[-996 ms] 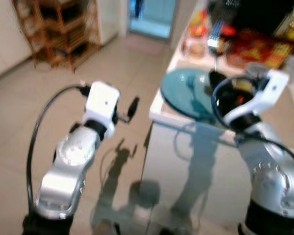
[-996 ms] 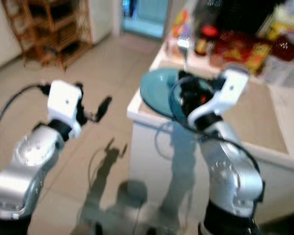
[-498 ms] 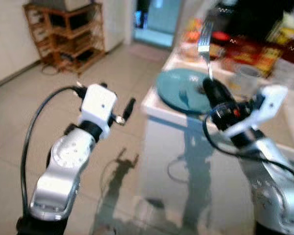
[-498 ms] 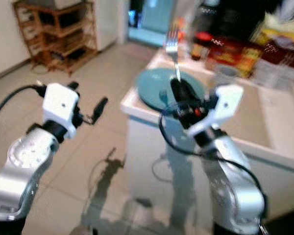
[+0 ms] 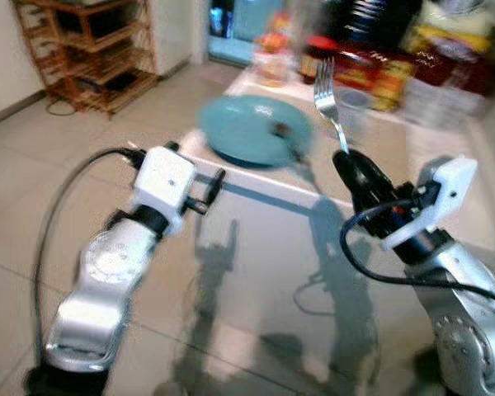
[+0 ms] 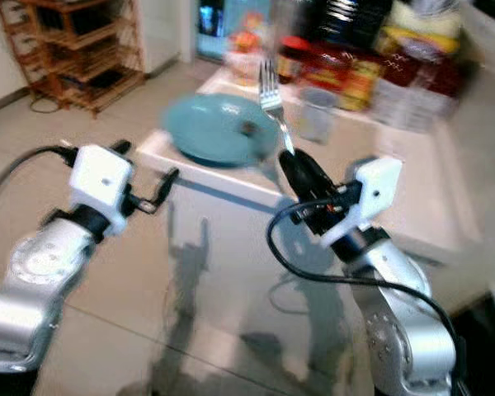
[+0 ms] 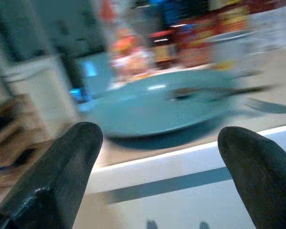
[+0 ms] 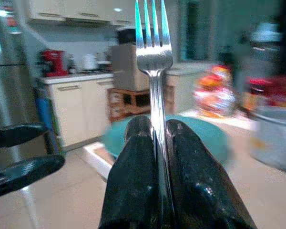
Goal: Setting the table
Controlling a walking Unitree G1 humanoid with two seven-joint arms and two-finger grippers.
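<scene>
White table (image 5: 256, 191) ahead, teal plate (image 5: 252, 130) on it; right tool (image 8: 155, 143) clenched on upright fork (image 8: 152, 52); left tool (image 7: 157, 157) spread, empty.

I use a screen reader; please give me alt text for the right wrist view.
The right gripper pinches a silver fork upright, tines up, between its black fingers. Behind it lies a teal plate on a pale table, with a blurred kitchen beyond.

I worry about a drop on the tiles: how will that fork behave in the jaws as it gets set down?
The fork looks like stiff polished metal, so it likely won't bend but may slip. The right gripper pinches only its thin handle, tines up, so it could pivot. Probably light and not fragile; the plate near it matters more.
</scene>
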